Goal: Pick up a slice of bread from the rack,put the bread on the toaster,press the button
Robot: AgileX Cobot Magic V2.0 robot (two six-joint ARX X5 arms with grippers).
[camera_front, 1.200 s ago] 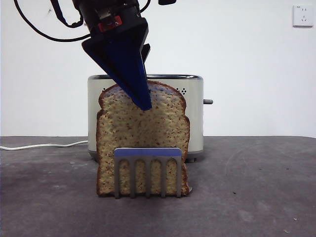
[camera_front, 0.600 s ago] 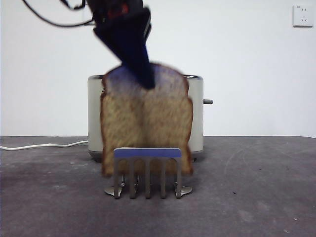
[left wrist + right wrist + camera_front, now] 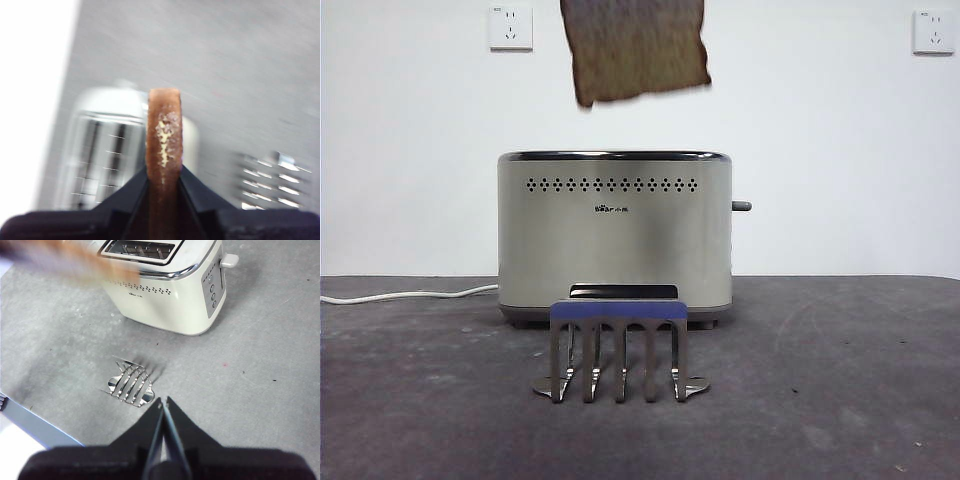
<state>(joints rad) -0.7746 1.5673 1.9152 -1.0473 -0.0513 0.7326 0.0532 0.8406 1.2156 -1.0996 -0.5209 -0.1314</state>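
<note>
Grey table (image 3: 840,400): toaster (image 3: 614,240), rack (image 3: 618,350), cord (image 3: 405,295).

wall sockets x2 (image 3: 510,27) (image 3: 932,31) on white wall (image 3: 820,120) | grey table (image 3: 840,380)

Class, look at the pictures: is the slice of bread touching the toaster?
Apart. The front view shows the slice of bread hanging well above the toaster, with bare wall between them; the left gripper holds it.
</note>
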